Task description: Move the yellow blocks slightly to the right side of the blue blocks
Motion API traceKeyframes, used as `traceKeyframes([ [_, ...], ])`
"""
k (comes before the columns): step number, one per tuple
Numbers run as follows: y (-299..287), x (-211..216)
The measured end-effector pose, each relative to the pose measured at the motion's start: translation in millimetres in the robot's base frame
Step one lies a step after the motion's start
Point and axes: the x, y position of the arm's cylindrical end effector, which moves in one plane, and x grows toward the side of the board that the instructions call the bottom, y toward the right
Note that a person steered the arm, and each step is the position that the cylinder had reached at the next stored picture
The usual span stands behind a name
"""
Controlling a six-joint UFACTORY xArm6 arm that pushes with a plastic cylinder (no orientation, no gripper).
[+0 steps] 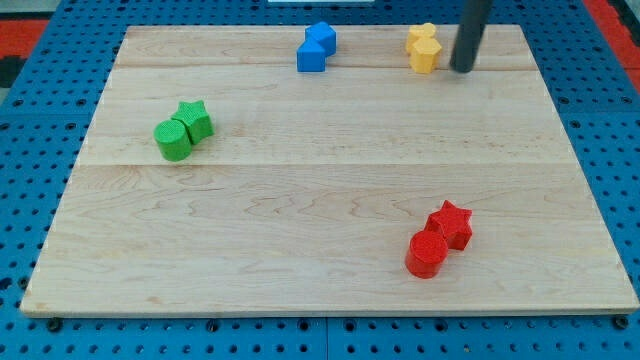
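Camera view: two yellow blocks (424,47), two blue blocks (316,47), my tip (462,69) beside yellow.

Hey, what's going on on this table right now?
A robot arm's dark rod is working on a wooden board with small coloured blocks. My tip sits at the view's top, just right of the pair of yellow blocks, close beside them. The pair of blue blocks stands to their left with a clear gap between. A green star and green cylinder sit together at the view's left, a red star and red cylinder at the lower right.
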Motion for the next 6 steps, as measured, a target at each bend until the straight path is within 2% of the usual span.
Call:
traceKeyframes([
  [1,-26.7,-40.0],
  [2,-63.2,-36.1],
  [3,-43.1,-36.5],
  [4,-62.4,3.5],
  [5,-58.9,15.2],
  [6,-12.9,28.1],
])
